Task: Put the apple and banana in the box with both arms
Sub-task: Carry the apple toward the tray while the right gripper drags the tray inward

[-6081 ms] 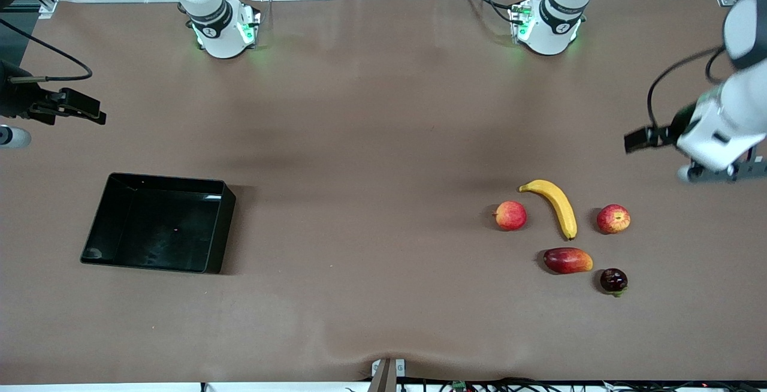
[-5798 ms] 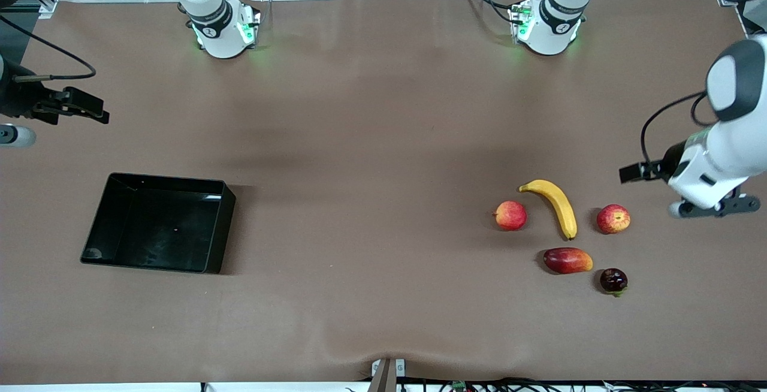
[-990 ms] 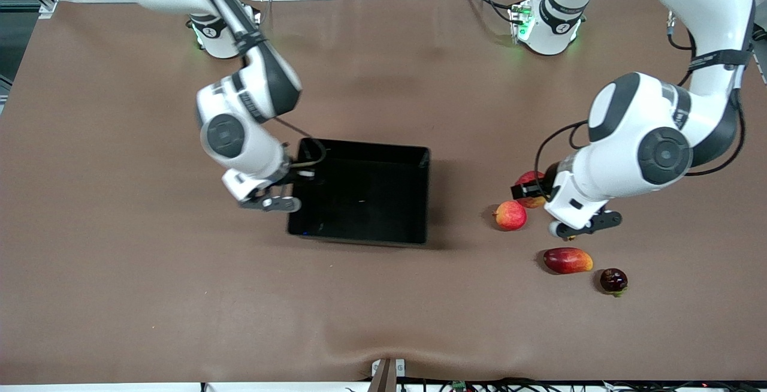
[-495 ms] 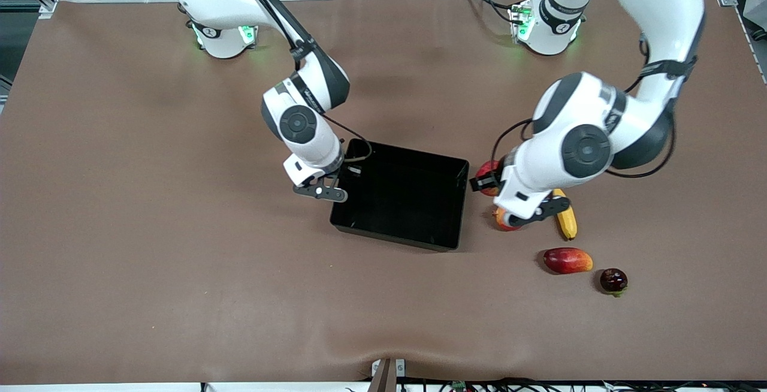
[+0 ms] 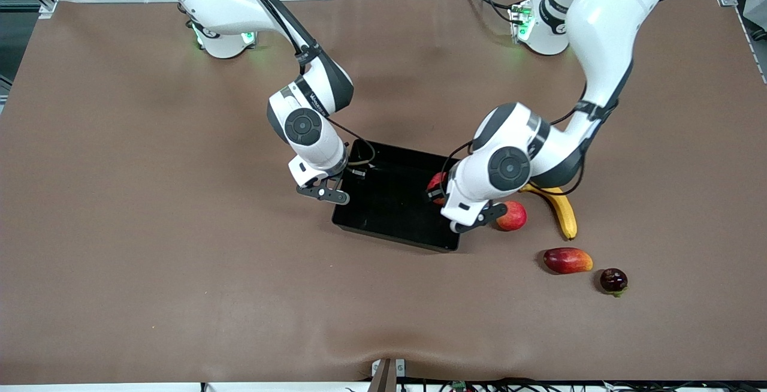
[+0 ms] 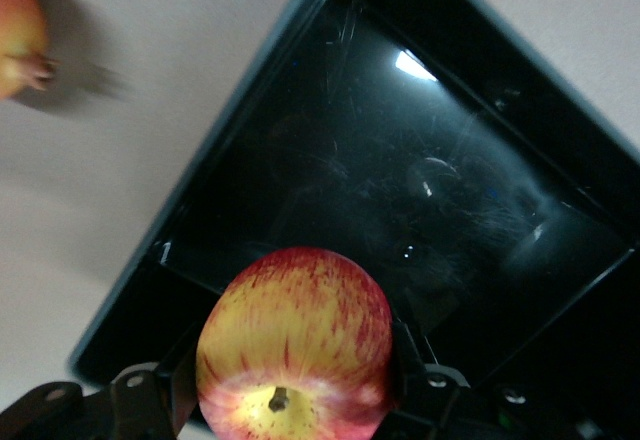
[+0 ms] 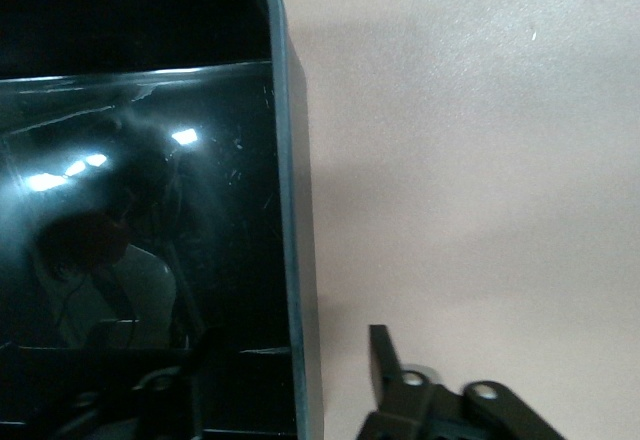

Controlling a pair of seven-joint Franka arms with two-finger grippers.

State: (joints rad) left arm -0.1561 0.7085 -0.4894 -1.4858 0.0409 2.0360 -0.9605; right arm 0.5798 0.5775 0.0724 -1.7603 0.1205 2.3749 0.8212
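Now the left gripper (image 6: 290,400), clenched on the apple (image 6: 295,345) over the box (image 5: 359,224), should lower before releasing, while the right gripper (image 5: 350,170) straddles the box wall.

Box (image 5: 389,233) interior bare, open from above; low walls only barrier. Left gripper (image 5: 439,191) w/ apple (image 6: 294,345) hangs over box end toward left arm. Right gripper (image 5: 350,171) straddles opposite end wall, one finger (image 7: 388,363) outside – blocks that end. Pinkish-red fruit (image 5: 512,216) just beside box, under left wrist; banana (image 5: 557,207) beside it, partly under left arm. Mango-like fruit (image 5: 567,260) & dark round fruit (image 5: 613,280) nearer camera, gaps between them narrow. Table (image 5: 150,260) toward right arm's end wide open.
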